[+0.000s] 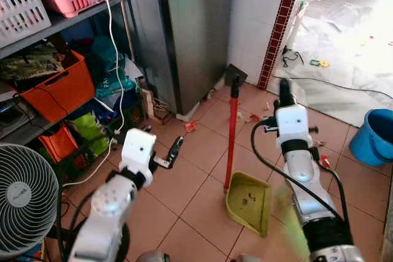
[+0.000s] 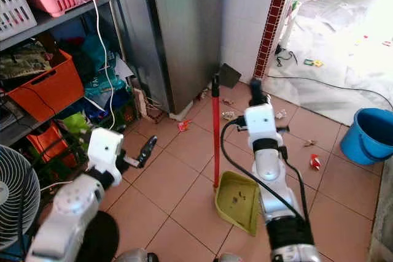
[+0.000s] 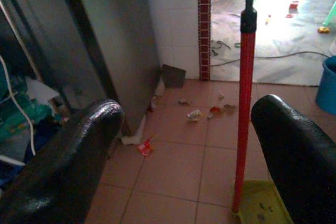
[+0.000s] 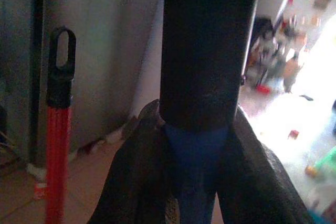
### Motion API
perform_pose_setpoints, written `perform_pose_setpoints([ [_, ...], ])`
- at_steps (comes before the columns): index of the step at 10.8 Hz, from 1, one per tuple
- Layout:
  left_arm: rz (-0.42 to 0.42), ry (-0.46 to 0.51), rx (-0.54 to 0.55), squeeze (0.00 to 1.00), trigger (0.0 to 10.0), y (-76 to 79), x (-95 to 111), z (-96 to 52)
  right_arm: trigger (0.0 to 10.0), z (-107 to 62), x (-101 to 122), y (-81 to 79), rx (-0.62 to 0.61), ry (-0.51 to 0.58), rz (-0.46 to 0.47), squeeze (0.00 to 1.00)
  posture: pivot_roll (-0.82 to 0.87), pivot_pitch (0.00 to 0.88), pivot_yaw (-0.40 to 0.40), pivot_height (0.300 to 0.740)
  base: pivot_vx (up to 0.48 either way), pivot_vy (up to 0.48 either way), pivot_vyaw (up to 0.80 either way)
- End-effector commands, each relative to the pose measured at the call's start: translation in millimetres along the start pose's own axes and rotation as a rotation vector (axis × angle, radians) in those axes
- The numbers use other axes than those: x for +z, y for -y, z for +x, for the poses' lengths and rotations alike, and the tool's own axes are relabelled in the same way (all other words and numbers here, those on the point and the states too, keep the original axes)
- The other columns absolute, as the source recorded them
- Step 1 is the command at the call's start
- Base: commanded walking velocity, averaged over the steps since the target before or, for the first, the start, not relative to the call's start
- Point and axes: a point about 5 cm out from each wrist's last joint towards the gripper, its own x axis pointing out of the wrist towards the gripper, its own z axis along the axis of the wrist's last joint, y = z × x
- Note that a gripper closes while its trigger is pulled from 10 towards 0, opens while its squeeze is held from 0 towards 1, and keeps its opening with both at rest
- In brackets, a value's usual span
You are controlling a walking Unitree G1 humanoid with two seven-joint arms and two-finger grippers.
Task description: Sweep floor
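The yellow-green dustpan (image 1: 249,202) sits flat on the terracotta tile floor (image 1: 190,194), its red handle (image 1: 231,133) standing upright, and the litter (image 2: 228,115) it needs lies scattered beyond it toward the steel cabinet (image 1: 184,29) and the white tiled wall. The right gripper (image 4: 194,182) is just beside the dustpan handle, fingers pinched tight around a dark pole with a blue lower section — the broom (image 4: 207,51), most likely, though its head is only a blur beside the right arm so that is a guess. The left gripper (image 1: 173,153) hovers on the dustpan's other side, near but apart from the red handle, fingers spread wide and holding nothing. To do this step well, the left should close in squarely on the red handle and steady it, keeping the pan's lip flat on the tile, while the right draws scraps from the cabinet's foot back toward the pan in short strokes. Watch the blue bucket (image 1: 374,136), well off past the right arm.
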Motion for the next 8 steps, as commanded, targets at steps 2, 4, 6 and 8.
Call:
perform_pose_setpoints([
  [2, -0.019, -0.019, 0.028, 0.00, 10.0, -6.7, -3.9, -0.7, 10.0, -0.4, 0.9, 16.3, -0.079, 0.004, -0.009, 0.00, -0.03, 0.000, 0.079, 0.740, 0.000, 0.000, -0.80],
  [4, -0.012, -0.025, -0.007, 0.00, 10.0, 0.3, -5.6, -3.1, 10.0, -2.2, -0.7, 30.7, -0.149, -0.009, -0.004, 0.00, -0.04, 0.000, 0.103, 0.740, 0.000, 0.000, -0.29],
  [6, -0.035, -0.030, -0.023, 0.00, 10.0, 6.5, -9.5, -12.8, 10.0, -14.9, -4.6, 38.5, -0.157, -0.032, -0.024, 0.00, -0.04, 0.000, 0.089, 0.740, 0.000, 0.000, 0.00],
  [8, 0.003, -0.079, 0.006, 0.00, 10.0, 4.1, -27.1, -15.4, 10.0, -28.2, -28.1, 32.9, -0.148, -0.140, -0.002, 0.00, -0.02, 0.000, 0.069, 0.740, 0.000, 0.000, 0.00],
])
